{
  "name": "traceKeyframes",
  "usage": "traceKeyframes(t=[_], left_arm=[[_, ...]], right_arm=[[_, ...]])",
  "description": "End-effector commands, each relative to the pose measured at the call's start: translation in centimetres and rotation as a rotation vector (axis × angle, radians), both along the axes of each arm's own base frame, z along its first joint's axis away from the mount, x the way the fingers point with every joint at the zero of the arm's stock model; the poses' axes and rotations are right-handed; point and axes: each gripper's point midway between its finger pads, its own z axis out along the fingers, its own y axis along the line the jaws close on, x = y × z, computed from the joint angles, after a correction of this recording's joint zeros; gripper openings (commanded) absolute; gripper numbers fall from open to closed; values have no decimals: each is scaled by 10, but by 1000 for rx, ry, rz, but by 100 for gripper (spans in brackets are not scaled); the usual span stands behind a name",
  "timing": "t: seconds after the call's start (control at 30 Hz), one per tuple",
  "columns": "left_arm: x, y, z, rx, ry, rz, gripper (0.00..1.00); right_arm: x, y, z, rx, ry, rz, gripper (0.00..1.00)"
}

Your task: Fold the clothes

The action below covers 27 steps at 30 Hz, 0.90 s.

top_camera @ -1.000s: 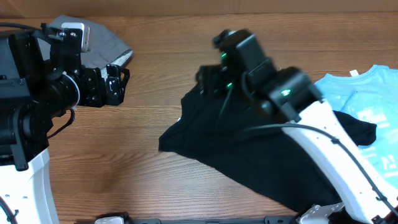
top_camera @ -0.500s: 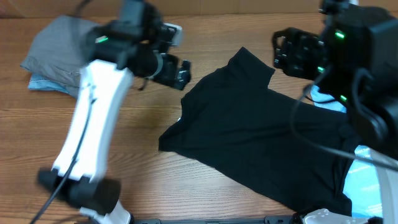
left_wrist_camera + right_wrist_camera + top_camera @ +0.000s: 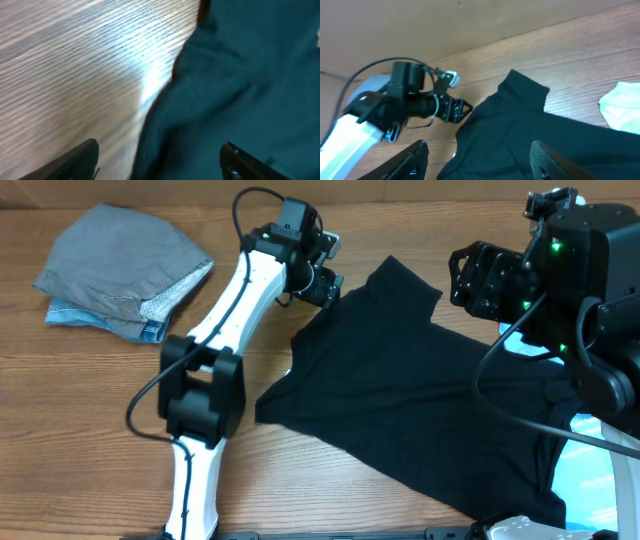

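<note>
The black T-shirt (image 3: 420, 400) lies spread out, a little rumpled, on the wooden table (image 3: 120, 420). My left gripper (image 3: 328, 283) is low at the shirt's upper left edge. In the left wrist view, that gripper (image 3: 160, 165) is open, and the shirt's edge (image 3: 240, 90) runs between its fingers. My right gripper (image 3: 468, 280) hangs open, high over the shirt's far right part. In the right wrist view the black cloth (image 3: 520, 135) fills the gap between the open fingers (image 3: 555, 160). A light blue T-shirt (image 3: 590, 485) shows at the right, mostly hidden by the right arm.
A folded grey garment (image 3: 120, 260) sits at the far left corner on top of a blue one (image 3: 70, 315). The left arm (image 3: 215, 330) stretches diagonally from the near edge to the shirt. The wall runs along the table's far edge.
My left arm swung from the far left to the black shirt's upper left edge, and its jaws narrowed slightly. The right arm rose higher and moved to the far right.
</note>
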Motion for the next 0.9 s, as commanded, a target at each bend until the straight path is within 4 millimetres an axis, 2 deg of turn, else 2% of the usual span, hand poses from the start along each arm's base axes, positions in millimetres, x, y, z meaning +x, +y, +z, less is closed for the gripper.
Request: traceKeyframes(t=[0.0,0.2,0.27,0.4,0.5,0.63,0.77,0.87], left_arm=[[-2,-17,-23,-23,19,-61,77],[-5,-30,-51,21,5,-163,74],[-4,-28,-58,63,-8,-162,69],[3,-14,-70,172,-31,-132,50],[4,-4,-82,233,-27,-117,28],[5,14,-97,288,-4,-90,6],[24,51,-89,363,-30,27,4],[41,95,-75,439,-48,171,4]], right_arm=[[-3,-5,2,-5,0,-16,69],[-5,-8,-2,-17,16,-22,69],[-5,-8,-2,-17,16,-22,69],[-5,-8,-3,-18,19,-22,69],[-6,-10,-4,-26,24,-30,69],[-7,-12,-6,-37,32,-39,69],[-7,-20,-9,-71,37,-74,69],[-4,-22,-13,-87,52,-85,69]])
